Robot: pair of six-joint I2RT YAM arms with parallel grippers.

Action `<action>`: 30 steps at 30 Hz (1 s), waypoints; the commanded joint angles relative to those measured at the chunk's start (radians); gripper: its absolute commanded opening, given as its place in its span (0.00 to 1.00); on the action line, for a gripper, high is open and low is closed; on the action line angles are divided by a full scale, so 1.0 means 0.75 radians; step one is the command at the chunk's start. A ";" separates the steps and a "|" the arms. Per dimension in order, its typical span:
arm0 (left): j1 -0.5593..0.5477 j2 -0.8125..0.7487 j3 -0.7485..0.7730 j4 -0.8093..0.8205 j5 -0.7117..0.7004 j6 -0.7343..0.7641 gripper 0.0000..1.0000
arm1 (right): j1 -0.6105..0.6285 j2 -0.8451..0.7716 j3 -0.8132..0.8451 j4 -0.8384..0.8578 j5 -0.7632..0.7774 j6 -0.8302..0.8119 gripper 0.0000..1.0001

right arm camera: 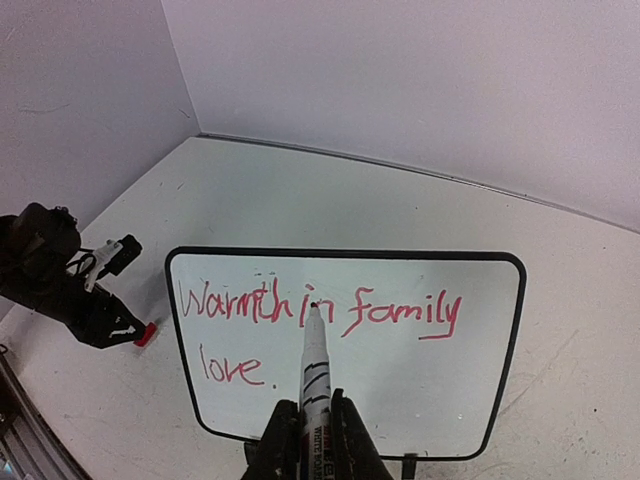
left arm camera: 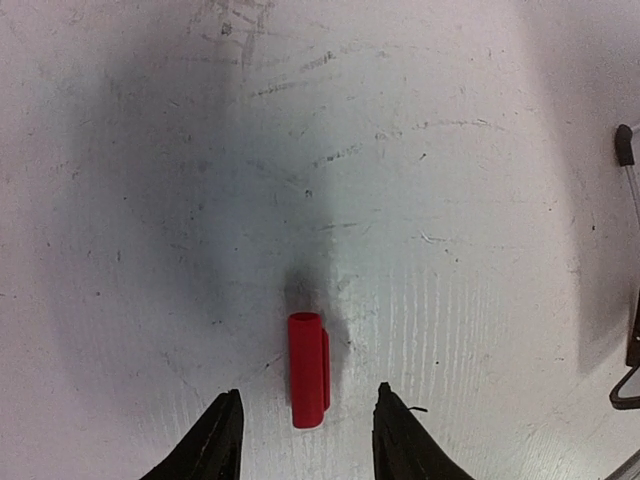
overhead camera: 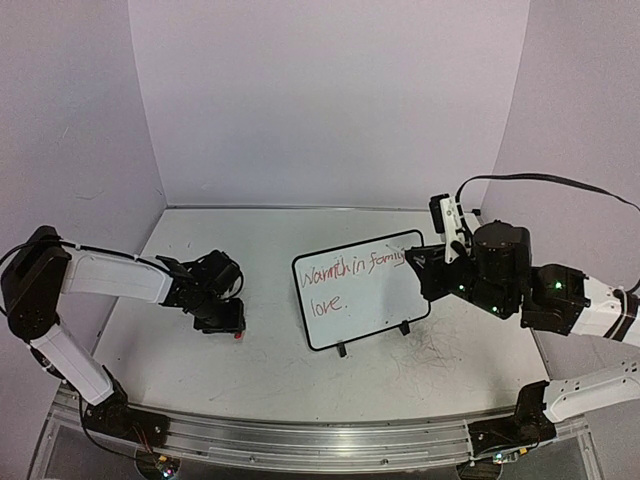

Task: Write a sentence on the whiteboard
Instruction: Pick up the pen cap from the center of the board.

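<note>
The whiteboard stands on the table, also in the right wrist view. The sentence in red reads "Warmth in family love." in two lines; it shows in the top view too. My right gripper is shut on a white marker with its tip uncapped, held off the board at its right side. My left gripper is open, low over the table, with a red marker cap lying between its fingertips. In the top view the left gripper is left of the board, the cap just below it.
The tabletop is scuffed with grey marks. Grey walls close the back and both sides. A metal rail runs along the near edge. The board's black clip feet stick out at its near edge.
</note>
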 commanded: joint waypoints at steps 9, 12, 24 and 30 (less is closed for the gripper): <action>-0.055 0.114 0.100 -0.024 -0.077 0.019 0.42 | -0.004 -0.043 -0.024 0.069 -0.010 -0.004 0.00; -0.057 0.129 0.095 -0.033 -0.087 0.022 0.41 | -0.003 -0.052 -0.033 0.069 -0.007 -0.002 0.00; -0.065 0.178 0.118 -0.066 -0.096 0.033 0.31 | -0.003 -0.051 -0.031 0.078 -0.014 0.001 0.00; -0.086 0.202 0.126 -0.119 -0.128 0.026 0.28 | -0.003 -0.060 -0.041 0.083 -0.017 0.002 0.00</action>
